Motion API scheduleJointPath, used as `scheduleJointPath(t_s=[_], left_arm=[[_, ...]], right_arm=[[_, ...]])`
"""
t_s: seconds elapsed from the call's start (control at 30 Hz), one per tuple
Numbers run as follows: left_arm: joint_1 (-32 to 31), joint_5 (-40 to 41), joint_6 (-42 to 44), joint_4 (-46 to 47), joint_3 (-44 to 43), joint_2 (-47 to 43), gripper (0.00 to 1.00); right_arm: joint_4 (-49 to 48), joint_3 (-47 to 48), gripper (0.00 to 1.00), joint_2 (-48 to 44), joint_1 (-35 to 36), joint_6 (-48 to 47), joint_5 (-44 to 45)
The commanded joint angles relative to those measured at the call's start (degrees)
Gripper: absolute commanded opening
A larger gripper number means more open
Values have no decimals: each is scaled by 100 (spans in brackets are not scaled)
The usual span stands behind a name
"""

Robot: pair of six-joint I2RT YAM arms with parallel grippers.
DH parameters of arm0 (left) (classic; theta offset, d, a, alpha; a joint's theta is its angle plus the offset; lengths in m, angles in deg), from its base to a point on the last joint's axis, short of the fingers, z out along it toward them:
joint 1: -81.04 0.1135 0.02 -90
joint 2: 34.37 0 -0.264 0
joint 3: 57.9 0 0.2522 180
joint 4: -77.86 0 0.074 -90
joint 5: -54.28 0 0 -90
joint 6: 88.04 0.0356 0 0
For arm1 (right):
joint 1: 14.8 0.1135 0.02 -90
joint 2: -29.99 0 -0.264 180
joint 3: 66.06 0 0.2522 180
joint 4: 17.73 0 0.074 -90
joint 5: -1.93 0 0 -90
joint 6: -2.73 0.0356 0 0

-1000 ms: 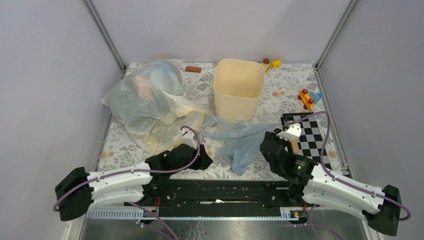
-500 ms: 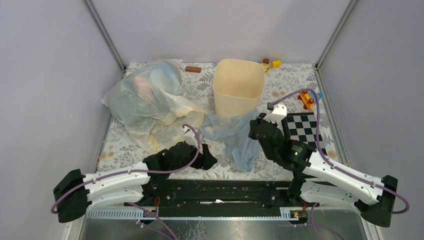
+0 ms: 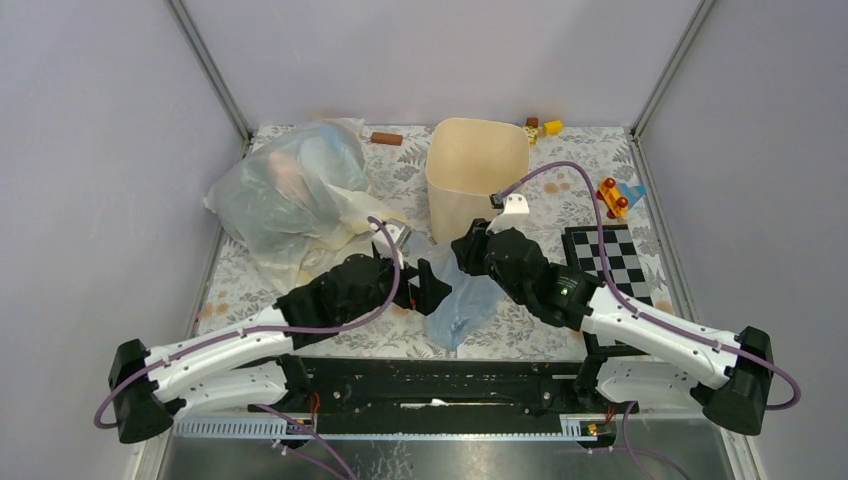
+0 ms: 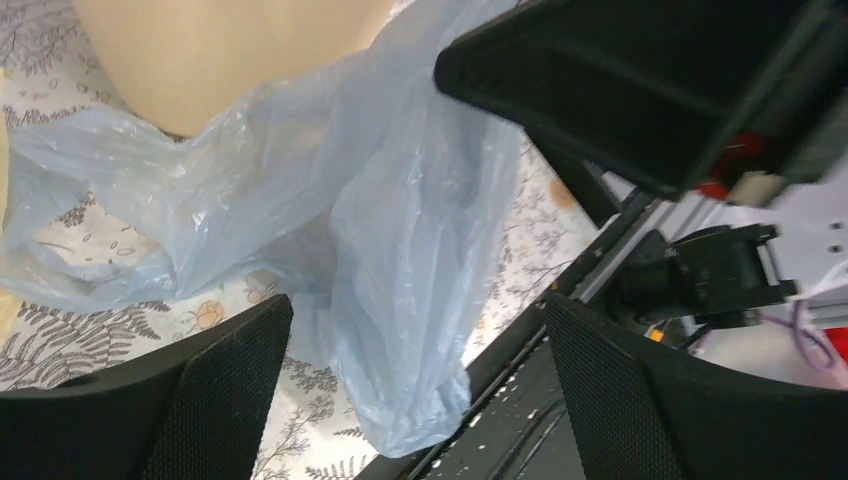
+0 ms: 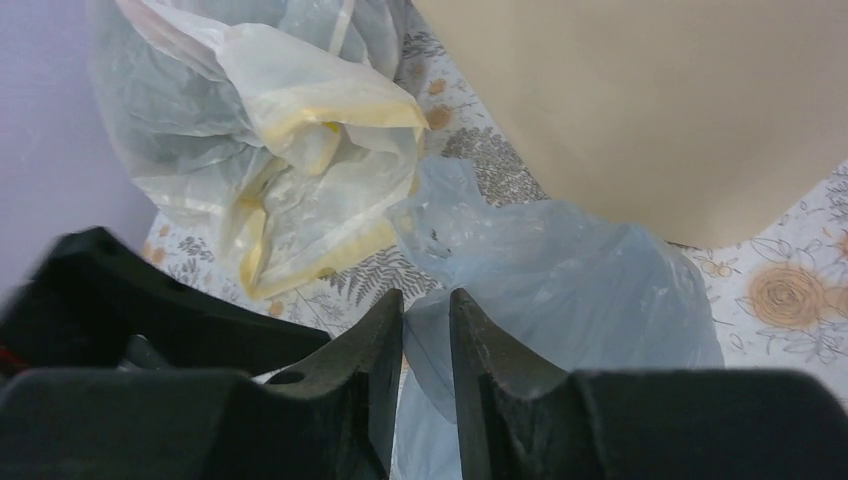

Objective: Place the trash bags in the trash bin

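Here the right end effector (image 5: 425, 302) pinches the trash bag (image 5: 560, 270), the left end effector (image 4: 415, 322) spread wide.

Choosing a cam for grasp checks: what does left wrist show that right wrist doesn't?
Only left wrist: the left gripper, open, its pads wide apart on either side of the hanging lower end of the thin translucent pale blue plastic bag, and the black base plate at the table's near edge.
Only right wrist: the right gripper shut on that bag, the pale yellow plastic bag and the bulky clear whitish bag.
Both: the blue bag, the cream-beige plastic bin and the floral table cover.
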Motion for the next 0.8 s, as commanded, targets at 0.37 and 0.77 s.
scheduleJointPath(t_s=[0.37,0.77], left_arm=[[9,-396,542,1988,362,827,99],[-6,-859,364,2043,-136,1870,99]], right_arm=[[-434,-78,23,-400,-19,268,-189],[842,-92,61,-1304,-19,323,2218]])
